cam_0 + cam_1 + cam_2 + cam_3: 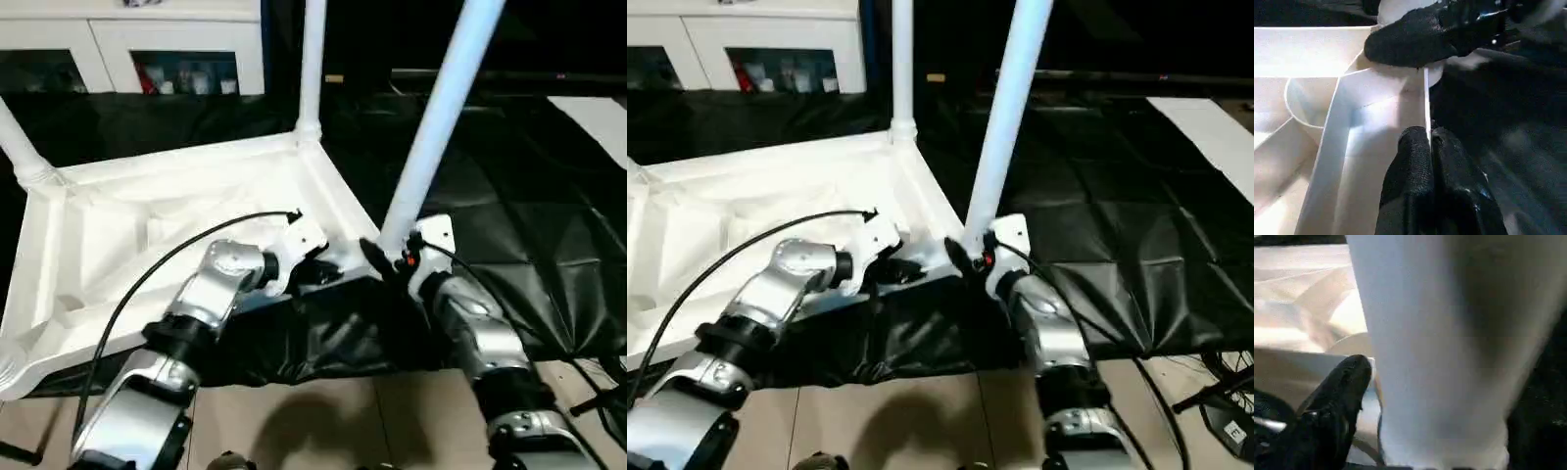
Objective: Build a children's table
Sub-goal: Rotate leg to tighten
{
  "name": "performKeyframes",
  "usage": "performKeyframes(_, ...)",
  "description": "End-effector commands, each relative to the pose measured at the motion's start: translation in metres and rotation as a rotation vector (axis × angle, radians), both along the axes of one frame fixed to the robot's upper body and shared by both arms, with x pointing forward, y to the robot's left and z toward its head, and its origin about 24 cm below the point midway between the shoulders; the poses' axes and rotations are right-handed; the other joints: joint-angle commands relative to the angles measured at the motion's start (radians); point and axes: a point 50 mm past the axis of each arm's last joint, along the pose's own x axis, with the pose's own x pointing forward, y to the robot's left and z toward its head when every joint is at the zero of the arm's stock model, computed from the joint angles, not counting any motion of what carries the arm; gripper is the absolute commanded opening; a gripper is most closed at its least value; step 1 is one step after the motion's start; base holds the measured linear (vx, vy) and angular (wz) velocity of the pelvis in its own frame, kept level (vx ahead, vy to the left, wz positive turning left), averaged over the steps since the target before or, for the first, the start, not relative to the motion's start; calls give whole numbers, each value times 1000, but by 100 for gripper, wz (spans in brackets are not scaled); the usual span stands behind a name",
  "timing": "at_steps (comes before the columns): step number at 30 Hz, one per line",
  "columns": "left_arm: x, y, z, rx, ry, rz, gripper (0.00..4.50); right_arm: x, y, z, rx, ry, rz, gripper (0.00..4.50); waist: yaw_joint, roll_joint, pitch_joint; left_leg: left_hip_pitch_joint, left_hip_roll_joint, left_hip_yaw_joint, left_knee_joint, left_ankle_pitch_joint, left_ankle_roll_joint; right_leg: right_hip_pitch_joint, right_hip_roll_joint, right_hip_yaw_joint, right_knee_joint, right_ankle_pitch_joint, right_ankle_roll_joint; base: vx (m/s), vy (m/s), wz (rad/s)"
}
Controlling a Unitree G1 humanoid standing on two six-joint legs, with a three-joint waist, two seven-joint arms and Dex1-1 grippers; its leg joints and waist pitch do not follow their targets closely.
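Two claws | left claw (1428, 147) pinching tabletop (118, 225) rim | right claw (387, 257) apart around leg (436, 122) base

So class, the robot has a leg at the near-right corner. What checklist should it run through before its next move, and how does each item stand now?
1. Tabletop lies underside up on the black cloth: ok.
2. Left gripper is shut on the tabletop's thin rim, steadying it: ok.
3. Far legs stand in their corner sockets: ok.
4. Near-right leg has its foot at the corner socket: ok. Whether it is pushed fully home: cannot tell; it looks to lean away from the far legs.
5. Right gripper is at that leg's base: ok. Whether it grips the leg: no.
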Motion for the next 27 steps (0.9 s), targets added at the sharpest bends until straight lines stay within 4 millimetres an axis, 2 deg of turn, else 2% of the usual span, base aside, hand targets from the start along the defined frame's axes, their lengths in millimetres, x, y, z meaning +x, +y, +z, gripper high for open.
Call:
performKeyframes(1,-8,-17,12,-44,-38,-164,0,-12,23,1,-29,-6,273,382,3,4,-71,11,15,3,-55,-241,46,55,-41,37,-69,-121,-229,0,0,0)
performKeyframes(3,-7,-12,13,-34,-35,-176,0,-16,17,1,-71,-4,338,382,4,4,-68,11,16,4,-55,-253,54,54,-41,37,-71,-133,-230,0,0,0)
performKeyframes(7,-7,-3,18,-29,-10,-218,0,-26,7,2,-105,20,508,382,6,2,-65,14,19,2,-58,-296,41,51,-44,37,-78,-222,-221,0,0,0)
performKeyframes(10,-8,6,19,-4,11,-262,0,-34,0,5,-136,50,636,382,12,-2,-69,12,21,3,-56,-277,50,54,-43,37,-73,-202,-222,0,0,0)
performKeyframes(16,-6,16,19,25,28,-280,0,-37,-6,6,-177,84,730,368,19,-1,-69,13,22,3,-55,-281,43,51,-46,36,-73,-228,-225,0,0,0)
performKeyframes(18,-6,17,19,26,30,-282,0,-37,-7,7,-182,87,740,341,21,-2,-69,14,22,4,-54,-282,40,49,-46,37,-73,-227,-226,0,0,0)
performKeyframes(21,-6,17,21,23,41,-299,0,-38,-7,9,-185,92,773,322,25,-1,-70,15,22,4,-53,-273,41,49,-45,37,-72,-212,-229,0,0,0)
performKeyframes(22,-6,17,21,24,42,-302,0,-38,-7,10,-184,91,775,311,27,5,-69,14,22,3,-53,-269,41,49,-45,37,-69,-199,-233,0,0,0)
performKeyframes(27,-8,17,20,20,51,-311,0,-40,-6,9,-164,95,781,279,28,2,-73,14,21,3,-53,-274,36,52,-46,35,-69,-199,-237,0,0,0)
